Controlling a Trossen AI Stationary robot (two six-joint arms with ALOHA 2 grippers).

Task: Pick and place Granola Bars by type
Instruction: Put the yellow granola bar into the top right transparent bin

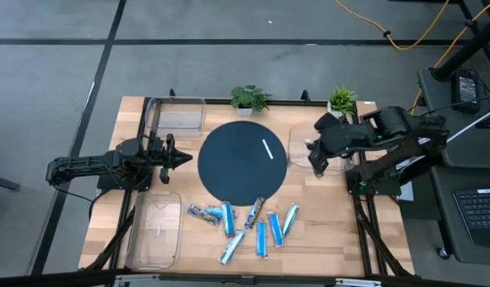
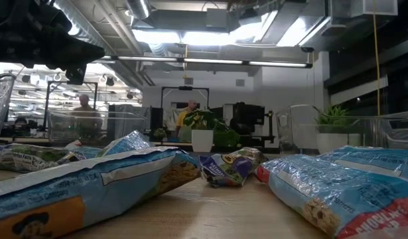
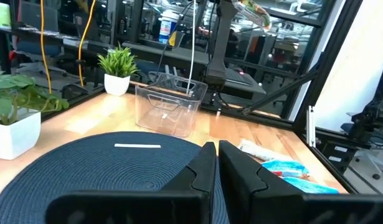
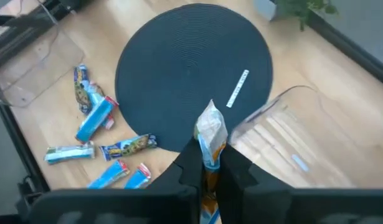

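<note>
Granola bars [image 1: 245,227] lie scattered on the table's near edge, at 6 o'clock from the round mat [image 1: 243,163]; eight show in the high view. I hold one more: my right gripper [image 4: 209,163] is clamped on a bar [image 4: 211,134], wrapper end sticking up between the fingers. The gripper hangs at the mat's 3 o'clock, over the near wall of the right bin [image 1: 305,147]. Whether it is fully past that wall is hard to judge from these angles.

Risks:
- Early release. The bar could strike the wall and fall onto the mat.
- Thin grip on foil. The bar could slip or swing during travel.

My left gripper [image 3: 217,163] waits at the mat's 9 o'clock, fingers pressed together, holding nothing.
</note>
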